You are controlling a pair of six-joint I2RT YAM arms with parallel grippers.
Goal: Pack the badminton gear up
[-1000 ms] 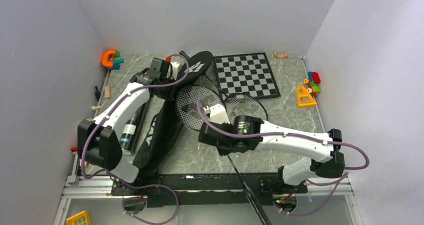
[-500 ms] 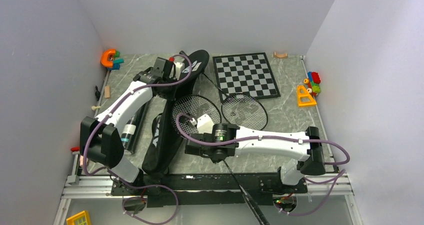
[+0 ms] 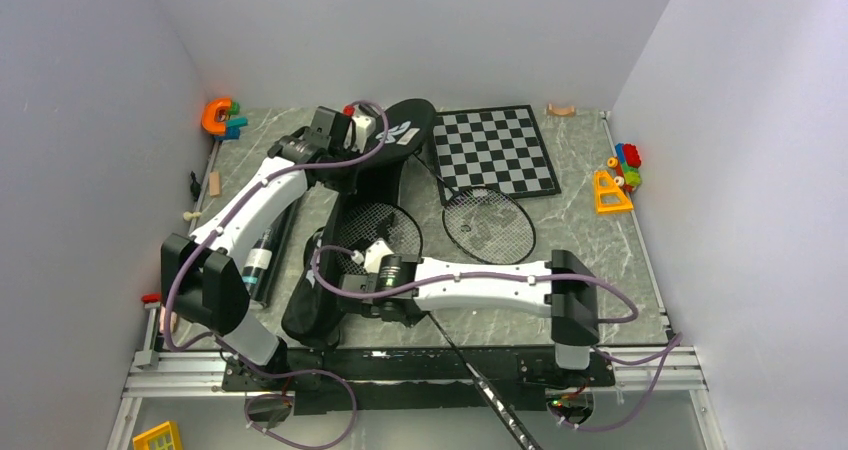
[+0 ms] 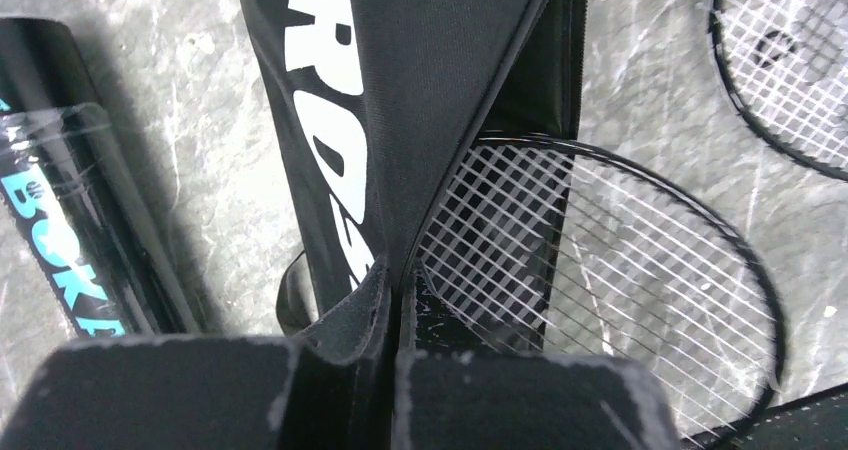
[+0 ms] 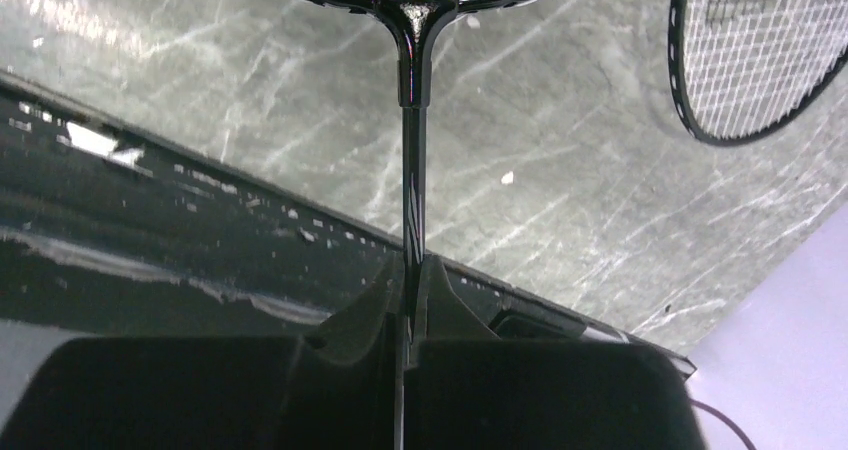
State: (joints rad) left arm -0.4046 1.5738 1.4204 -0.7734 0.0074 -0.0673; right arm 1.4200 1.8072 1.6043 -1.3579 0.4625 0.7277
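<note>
The black racket bag [image 3: 318,288] lies lengthwise on the left of the table. My left gripper [image 3: 376,138] is shut on the edge of its upper flap [image 4: 400,110] and holds it lifted, pinched between the fingers [image 4: 400,282]. My right gripper [image 3: 392,296] is shut on the thin shaft [image 5: 410,180] of a black racket. That racket's strung head [image 3: 376,226] lies partly under the raised flap, at the bag's opening [image 4: 600,270]. A second racket [image 3: 488,222] lies flat on the table to the right. The long dark tube [image 3: 262,258] lies left of the bag.
A chessboard [image 3: 494,150] sits at the back, right of the bag's top end. Colourful toys stand at the back left [image 3: 222,118] and by the right wall [image 3: 616,182]. The held racket's handle [image 3: 500,410] sticks out over the near table edge.
My right arm has lowered and turned, carrying the racket so that its head slid a little farther left at the bag's opening. My left gripper has shifted slightly right with the flap.
</note>
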